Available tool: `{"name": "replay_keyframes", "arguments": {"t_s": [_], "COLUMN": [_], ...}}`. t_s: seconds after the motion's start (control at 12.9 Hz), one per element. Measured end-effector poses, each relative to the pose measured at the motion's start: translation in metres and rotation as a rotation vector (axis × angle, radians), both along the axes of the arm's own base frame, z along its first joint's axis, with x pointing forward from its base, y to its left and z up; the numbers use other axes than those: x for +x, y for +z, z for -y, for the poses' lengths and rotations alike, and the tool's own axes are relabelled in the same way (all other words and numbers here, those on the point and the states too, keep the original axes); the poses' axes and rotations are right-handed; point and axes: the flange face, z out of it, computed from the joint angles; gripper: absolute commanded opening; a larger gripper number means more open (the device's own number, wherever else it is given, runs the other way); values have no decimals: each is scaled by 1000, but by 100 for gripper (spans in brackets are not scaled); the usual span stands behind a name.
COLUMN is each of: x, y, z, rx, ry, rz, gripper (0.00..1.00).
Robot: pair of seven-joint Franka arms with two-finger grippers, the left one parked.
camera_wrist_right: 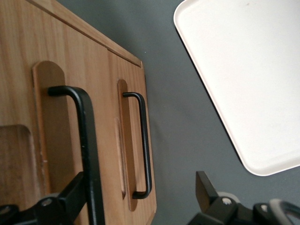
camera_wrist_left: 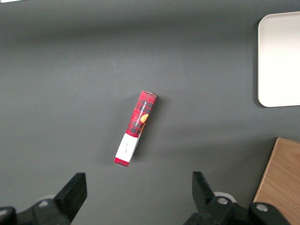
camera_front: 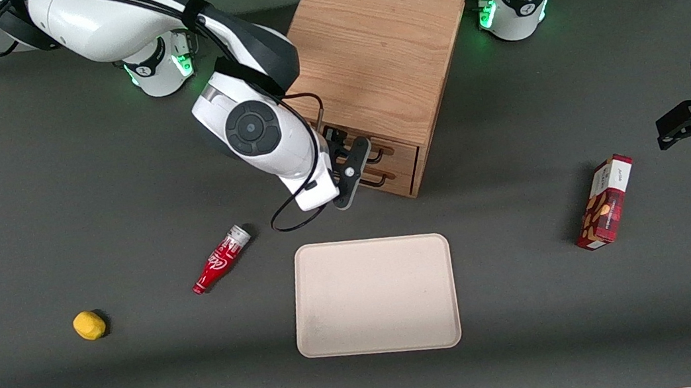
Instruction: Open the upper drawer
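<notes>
The light-oak cabinet [camera_front: 376, 49] stands at the middle of the table. Its upper drawer [camera_front: 398, 145] looks closed, level with the lower drawer [camera_front: 397, 174] under it. My right gripper [camera_front: 353, 173] is open in front of the drawer fronts, at handle height. In the right wrist view the upper drawer [camera_wrist_right: 18, 93] has its black wire handle [camera_wrist_right: 85, 136] running just inside one finger [camera_wrist_right: 70, 197] of the gripper [camera_wrist_right: 139, 185], between the two fingers. The other finger [camera_wrist_right: 204, 187] is apart over the grey table. The lower drawer's handle [camera_wrist_right: 145, 140] lies farther from the camera.
A beige tray [camera_front: 373, 296] lies nearer the front camera than the cabinet; it also shows in the right wrist view [camera_wrist_right: 243, 70]. A red bottle [camera_front: 220, 258] and a yellow lump [camera_front: 89, 325] lie toward the working arm's end. A red box [camera_front: 605, 201] lies toward the parked arm's end.
</notes>
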Motion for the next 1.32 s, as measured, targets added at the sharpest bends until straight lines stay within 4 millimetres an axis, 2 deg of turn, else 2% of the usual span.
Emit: {"name": "replay_keyframes", "arguments": {"t_s": [0.47,0.86,1.32], "x": [32,50,83], "y": [2,2,10], "z": [39,56,83], "rx": [-2,-15,-2], "ry": [0,-31,-72], "rz": [40,81,145], "gripper": [100,100,100]}}
